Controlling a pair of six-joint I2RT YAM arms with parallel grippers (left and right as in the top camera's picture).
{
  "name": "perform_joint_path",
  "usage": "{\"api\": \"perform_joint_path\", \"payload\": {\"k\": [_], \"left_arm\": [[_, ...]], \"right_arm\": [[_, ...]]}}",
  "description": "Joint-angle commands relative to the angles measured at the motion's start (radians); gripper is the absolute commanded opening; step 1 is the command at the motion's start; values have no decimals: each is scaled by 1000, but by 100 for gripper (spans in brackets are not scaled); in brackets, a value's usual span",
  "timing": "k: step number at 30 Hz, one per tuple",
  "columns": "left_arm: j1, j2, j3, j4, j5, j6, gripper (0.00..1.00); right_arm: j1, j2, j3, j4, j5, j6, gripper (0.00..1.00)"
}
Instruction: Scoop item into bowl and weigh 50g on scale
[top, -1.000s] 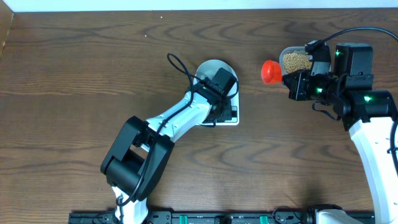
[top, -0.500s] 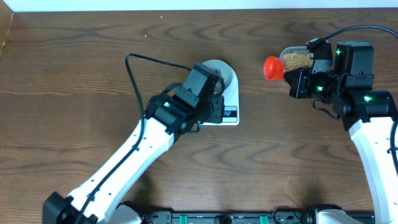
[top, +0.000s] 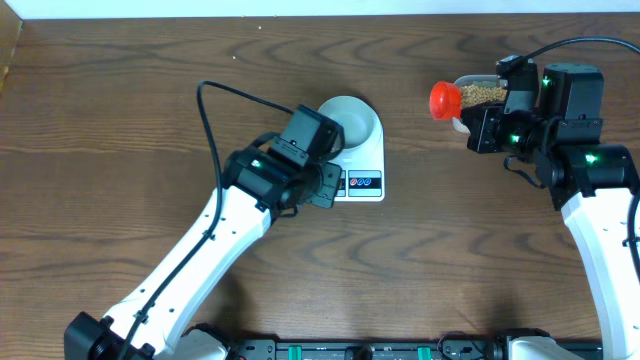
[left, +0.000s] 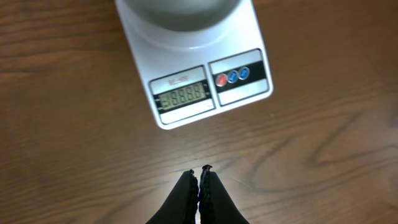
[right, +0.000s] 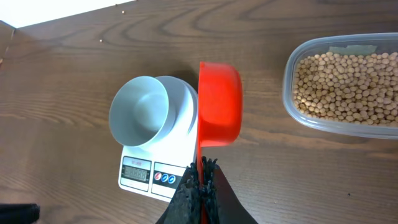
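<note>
We see bowl (right: 138, 111) on scale (left: 186, 53), left gripper (left: 199, 177) pinched closed just before it, right gripper (right: 201, 163) clamping red scoop (right: 219, 102) nearby.

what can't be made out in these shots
Scale display: digits blurred in left wrist view, too small in the others.
Bowl: cut off by the top edge in left wrist view.
Red scoop: side-on in right wrist view, its own wall hides any contents.
</note>
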Motion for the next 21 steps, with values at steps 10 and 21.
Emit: {"api": "perform_joint_path", "payload": {"k": [10,21], "left_arm": [[36,3,-6,-4,-20,31,34],[36,3,-6,-4,-20,31,100]], "right_arm": [[-4,-13,17,-1,10,-14,1],[-4,-13,17,-11,10,-14,1]]}}
